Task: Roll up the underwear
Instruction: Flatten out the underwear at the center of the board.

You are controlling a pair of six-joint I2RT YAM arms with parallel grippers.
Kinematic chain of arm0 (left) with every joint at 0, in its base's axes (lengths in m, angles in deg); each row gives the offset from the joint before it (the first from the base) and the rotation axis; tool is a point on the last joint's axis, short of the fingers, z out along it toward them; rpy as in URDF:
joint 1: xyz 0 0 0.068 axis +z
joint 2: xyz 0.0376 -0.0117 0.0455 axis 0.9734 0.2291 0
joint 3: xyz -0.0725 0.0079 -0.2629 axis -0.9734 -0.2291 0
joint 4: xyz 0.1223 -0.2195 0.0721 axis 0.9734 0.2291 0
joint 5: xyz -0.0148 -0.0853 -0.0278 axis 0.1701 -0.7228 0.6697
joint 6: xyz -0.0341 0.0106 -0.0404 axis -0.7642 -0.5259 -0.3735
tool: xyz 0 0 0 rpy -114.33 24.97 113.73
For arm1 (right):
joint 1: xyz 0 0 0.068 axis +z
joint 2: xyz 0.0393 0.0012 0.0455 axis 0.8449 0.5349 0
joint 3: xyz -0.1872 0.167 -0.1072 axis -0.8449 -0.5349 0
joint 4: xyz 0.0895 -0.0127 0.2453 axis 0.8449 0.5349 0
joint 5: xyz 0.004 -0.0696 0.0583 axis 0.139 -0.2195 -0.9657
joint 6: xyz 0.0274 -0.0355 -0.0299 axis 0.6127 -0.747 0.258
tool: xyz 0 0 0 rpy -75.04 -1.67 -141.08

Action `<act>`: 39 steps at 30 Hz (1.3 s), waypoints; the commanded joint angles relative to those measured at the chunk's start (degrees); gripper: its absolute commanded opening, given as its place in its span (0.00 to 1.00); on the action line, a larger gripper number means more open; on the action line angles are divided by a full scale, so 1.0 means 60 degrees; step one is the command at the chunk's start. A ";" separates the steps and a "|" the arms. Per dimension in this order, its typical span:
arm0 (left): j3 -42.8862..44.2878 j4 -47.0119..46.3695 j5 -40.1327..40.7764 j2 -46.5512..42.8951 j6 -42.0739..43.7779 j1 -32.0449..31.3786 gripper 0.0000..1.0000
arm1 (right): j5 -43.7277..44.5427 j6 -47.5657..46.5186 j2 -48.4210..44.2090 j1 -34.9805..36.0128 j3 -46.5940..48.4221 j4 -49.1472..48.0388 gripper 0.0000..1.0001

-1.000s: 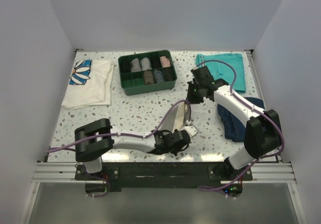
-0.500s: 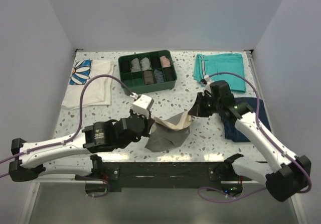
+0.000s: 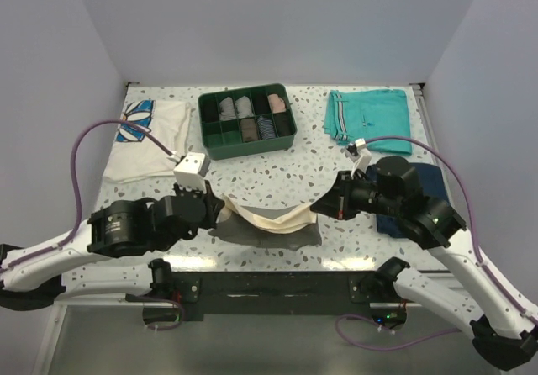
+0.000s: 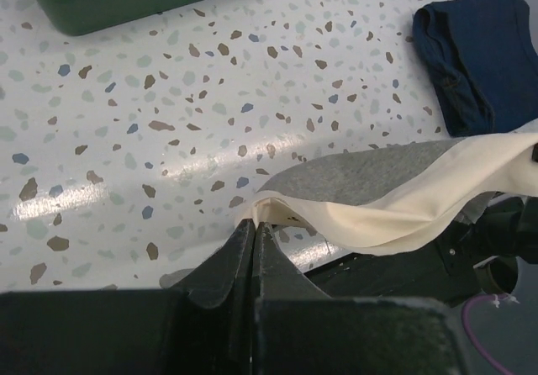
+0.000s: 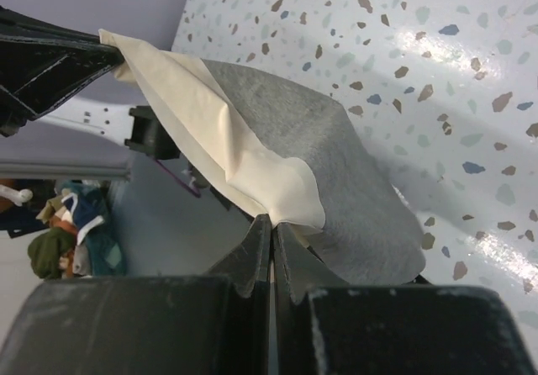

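The underwear (image 3: 271, 221) is a small cream and grey-taupe cloth, spread between both grippers near the table's front edge. My left gripper (image 3: 220, 209) is shut on its left corner. My right gripper (image 3: 322, 209) is shut on its right corner. In the left wrist view the cream band (image 4: 395, 198) runs rightward from the shut jaws, with the grey fabric (image 4: 361, 173) behind it. From the right wrist, the underwear (image 5: 277, 152) spans from my pinched tips up to the other gripper at the upper left. The grey part hangs down to the table.
A green compartment tray (image 3: 246, 121) with rolled garments stands at the back centre. Teal shorts (image 3: 370, 118) lie at the back right, and a navy folded garment (image 3: 402, 198) sits partly under my right arm. A white daisy-print shirt (image 3: 150, 138) lies at the back left.
Both grippers have moved apart, left going left and right going toward the front. The underwear has gone from bunched to spread slackly between them.
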 commanded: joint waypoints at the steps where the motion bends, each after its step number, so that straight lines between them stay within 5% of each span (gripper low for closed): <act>1: 0.1022 0.0771 0.0078 -0.0044 -0.0391 -0.0009 0.00 | -0.0962 0.0504 -0.0293 0.0035 0.0875 0.0239 0.00; 14: 0.0249 0.0889 0.0825 0.1228 -0.0847 0.0356 0.00 | 0.1450 -0.0417 0.2063 0.0035 0.1124 0.0928 0.00; 23: -0.1613 -0.3973 -0.2162 0.1900 0.2873 0.5170 0.00 | 0.1848 -0.1063 0.4347 -0.0872 0.1492 0.0065 0.00; 39: -0.2287 -0.8499 -0.4361 0.5198 0.4385 0.7652 0.00 | -0.0583 -0.1531 0.8801 -0.3655 0.2032 -0.2661 0.02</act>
